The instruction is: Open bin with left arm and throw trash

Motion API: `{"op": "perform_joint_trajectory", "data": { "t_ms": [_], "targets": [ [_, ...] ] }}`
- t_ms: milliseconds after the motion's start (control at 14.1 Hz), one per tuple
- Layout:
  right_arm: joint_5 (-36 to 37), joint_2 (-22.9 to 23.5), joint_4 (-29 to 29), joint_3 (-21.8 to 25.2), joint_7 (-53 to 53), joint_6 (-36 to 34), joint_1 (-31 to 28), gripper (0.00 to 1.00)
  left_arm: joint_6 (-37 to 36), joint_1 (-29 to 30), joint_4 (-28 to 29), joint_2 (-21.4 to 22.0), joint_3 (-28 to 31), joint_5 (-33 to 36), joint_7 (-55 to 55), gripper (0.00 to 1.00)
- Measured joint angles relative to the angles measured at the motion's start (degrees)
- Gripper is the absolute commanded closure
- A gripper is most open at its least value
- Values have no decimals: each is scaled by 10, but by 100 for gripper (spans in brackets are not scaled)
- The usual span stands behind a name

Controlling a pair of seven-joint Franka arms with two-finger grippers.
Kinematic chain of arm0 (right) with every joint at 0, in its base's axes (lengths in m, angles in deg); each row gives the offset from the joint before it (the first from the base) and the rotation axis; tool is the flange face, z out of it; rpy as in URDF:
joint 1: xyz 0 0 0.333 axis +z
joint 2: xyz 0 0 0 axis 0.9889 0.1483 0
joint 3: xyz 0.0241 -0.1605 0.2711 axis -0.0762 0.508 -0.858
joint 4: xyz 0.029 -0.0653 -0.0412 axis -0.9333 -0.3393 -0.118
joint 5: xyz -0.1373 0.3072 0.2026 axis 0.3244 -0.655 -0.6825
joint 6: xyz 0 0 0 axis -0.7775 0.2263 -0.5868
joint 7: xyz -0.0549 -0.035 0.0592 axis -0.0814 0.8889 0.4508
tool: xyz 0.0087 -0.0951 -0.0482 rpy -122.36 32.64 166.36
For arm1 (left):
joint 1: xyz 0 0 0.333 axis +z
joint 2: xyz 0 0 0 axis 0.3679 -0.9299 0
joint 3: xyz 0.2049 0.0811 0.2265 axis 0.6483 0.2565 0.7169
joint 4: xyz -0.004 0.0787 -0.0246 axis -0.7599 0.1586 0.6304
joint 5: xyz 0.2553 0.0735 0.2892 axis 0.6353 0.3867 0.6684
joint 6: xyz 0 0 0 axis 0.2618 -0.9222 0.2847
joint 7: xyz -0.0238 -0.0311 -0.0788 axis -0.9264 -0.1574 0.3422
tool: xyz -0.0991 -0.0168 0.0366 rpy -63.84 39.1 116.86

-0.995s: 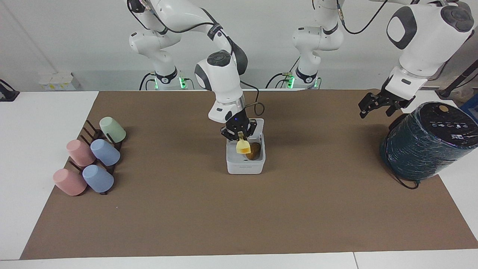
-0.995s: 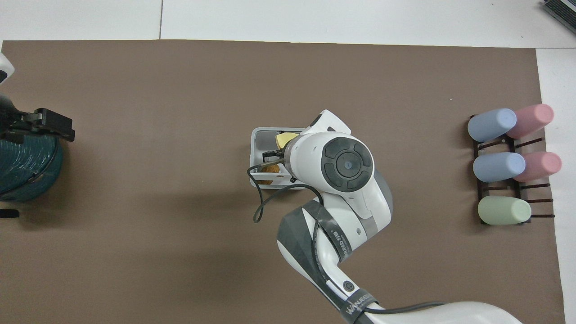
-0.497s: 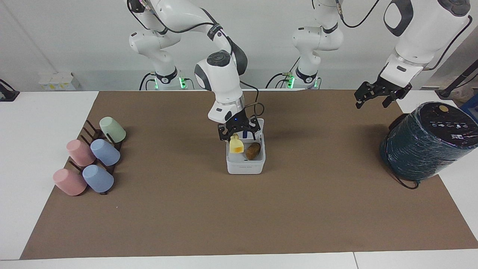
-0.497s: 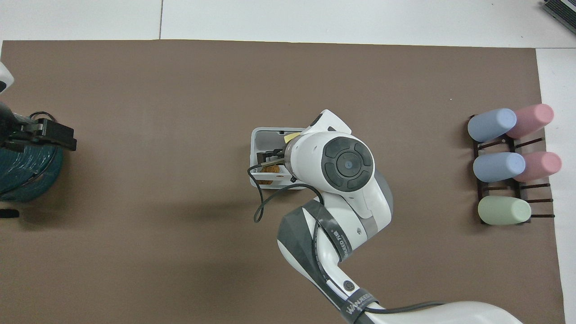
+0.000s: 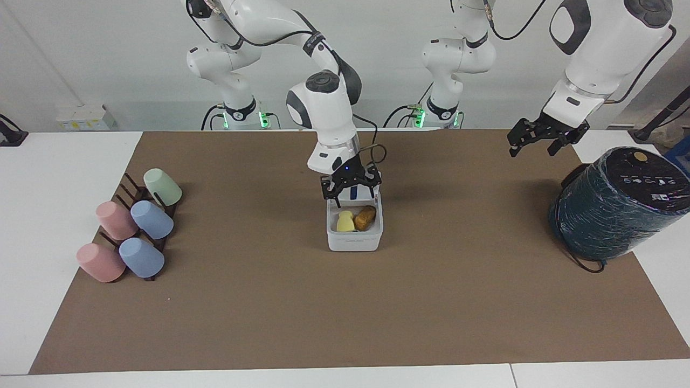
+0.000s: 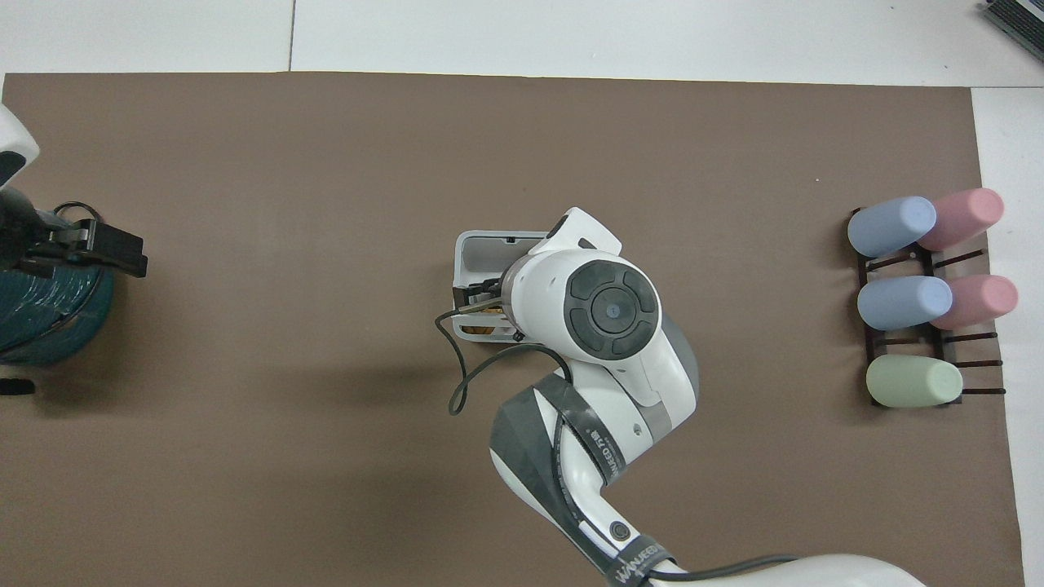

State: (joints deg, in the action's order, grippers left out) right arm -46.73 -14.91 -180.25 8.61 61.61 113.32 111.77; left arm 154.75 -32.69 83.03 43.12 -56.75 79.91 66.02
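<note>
The white bin (image 5: pixel 354 241) stands mid-table with its lid (image 5: pixel 353 192) raised on the robots' side, blue strip showing. The pale yellow block (image 5: pixel 345 221) and the brown lump (image 5: pixel 365 217) lie side by side in it. The tiny tan scrap does not show. My right gripper (image 5: pixel 351 193) hangs open and empty just over the bin's robot-side edge. In the overhead view the right arm covers most of the bin (image 6: pixel 479 244). My left gripper (image 5: pixel 538 143) is open and empty in the air beside the teal cylinder, away from the bin; it also shows in the overhead view (image 6: pixel 106 246).
A big dark teal wrapped cylinder (image 5: pixel 614 210) stands at the left arm's end of the table, seen too in the overhead view (image 6: pixel 41 314). A rack of pastel cups (image 5: pixel 135 226) lies at the right arm's end, seen too in the overhead view (image 6: pixel 922 297).
My right gripper opened and let the yellow block drop into the bin beside the brown lump, then rose a little. My left gripper lifted and drifted toward the robots.
</note>
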Motion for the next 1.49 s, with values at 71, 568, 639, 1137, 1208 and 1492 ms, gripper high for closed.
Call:
{"op": "perform_joint_trajectory", "data": {
  "t_ms": [71, 568, 639, 1137, 1208, 1492],
  "targets": [
    [0, -1, 1, 3, 0, -8, -2, 0, 0, -1, 0, 0, 0, 0, 3, 0],
    [16, -45, 6, 11, 4, -72, -105, 0, 23, -3, 6, 2, 1, 0, 7, 0],
    [17, -53, 5, 11, 11, -81, -123, 0, 27, -3, 8, 3, 2, 0, 7, 0],
    [37, -143, -25, 13, 80, -160, -244, 0, 29, -1, 11, 4, 5, 0, 7, 0],
    [38, -153, -24, 13, 82, -182, -260, 0, 28, -1, 12, 4, 5, 1, 7, 0],
    [38, -181, -13, 13, 83, -273, -299, 0, 28, -1, 14, 5, 5, 1, 7, 0]
  ]
}}
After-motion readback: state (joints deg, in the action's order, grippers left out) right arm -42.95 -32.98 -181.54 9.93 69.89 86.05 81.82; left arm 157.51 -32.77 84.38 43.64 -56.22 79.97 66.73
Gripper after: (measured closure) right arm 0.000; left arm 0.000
